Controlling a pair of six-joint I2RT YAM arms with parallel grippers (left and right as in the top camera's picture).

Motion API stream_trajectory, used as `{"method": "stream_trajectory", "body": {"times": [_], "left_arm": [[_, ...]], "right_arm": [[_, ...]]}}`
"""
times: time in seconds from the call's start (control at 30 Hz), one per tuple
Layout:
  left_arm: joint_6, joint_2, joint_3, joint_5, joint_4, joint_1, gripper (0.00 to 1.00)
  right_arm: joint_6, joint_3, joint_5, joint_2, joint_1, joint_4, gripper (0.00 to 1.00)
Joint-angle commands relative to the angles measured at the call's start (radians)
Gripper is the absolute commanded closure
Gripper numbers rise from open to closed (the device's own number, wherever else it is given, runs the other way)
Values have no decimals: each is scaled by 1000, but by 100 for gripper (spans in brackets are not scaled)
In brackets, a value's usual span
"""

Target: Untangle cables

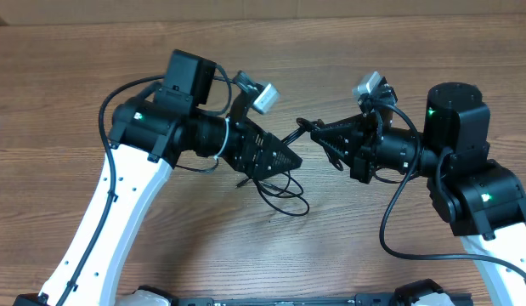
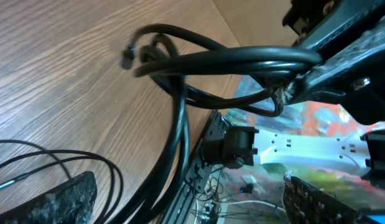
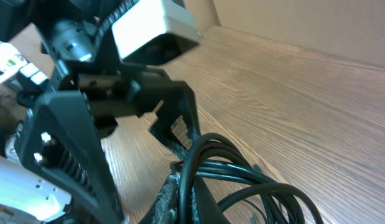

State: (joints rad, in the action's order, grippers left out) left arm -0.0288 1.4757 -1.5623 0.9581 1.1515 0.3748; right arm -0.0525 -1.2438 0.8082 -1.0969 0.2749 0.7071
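On the left, the left tool (image 1: 288, 160) is hanging well above the wooden bench (image 1: 76, 93) and pointing toward the middle. Its two fingers (image 2: 71, 196) are standing wide apart and are not squeezing anything. The cables (image 1: 284, 194) are sitting in the middle of the bench, between the two arms. Some thin black loops are lying flat on the wood, under and in front of the left tool. Other loops are lifting up off the bench toward the right. In the left wrist view, one strand is running down through the gap between the open fingers. A small dark plug (image 2: 128, 57) is sticking out of the raised bunch. On the right, the right tool (image 1: 319, 132) is pointing at the left tool, with the two tips close together. It is pinched tight on the raised bunch of cables, holding it above the bench.
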Motion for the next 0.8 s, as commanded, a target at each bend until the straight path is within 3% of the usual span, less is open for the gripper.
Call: {"method": "stream_trajectory", "body": {"times": [0.0, 0.1, 0.13, 0.17, 0.2, 0.43, 0.77], "left_arm": [[-28, -4, -17, -9, -11, 28, 14], [-28, -4, -17, -34, -24, 30, 36], [-28, -4, -17, -55, -31, 30, 67], [-27, -4, -17, -68, -32, 30, 85], [-27, -4, -17, -79, -34, 30, 96], [-13, -4, -17, -191, -63, 29, 96], [-12, -4, -17, -318, -90, -16, 96]], "right_arm": [[-1, -20, 76, 13, -1, -15, 96], [-1, -20, 123, 13, -1, -15, 96], [-1, -20, 130, 13, -1, -13, 96], [-1, -20, 129, 13, -1, -10, 96], [-1, -20, 129, 13, -1, -5, 96], [-2, -20, 51, 13, -1, 95, 96], [-1, -20, -220, 13, -1, 316, 96]]}}
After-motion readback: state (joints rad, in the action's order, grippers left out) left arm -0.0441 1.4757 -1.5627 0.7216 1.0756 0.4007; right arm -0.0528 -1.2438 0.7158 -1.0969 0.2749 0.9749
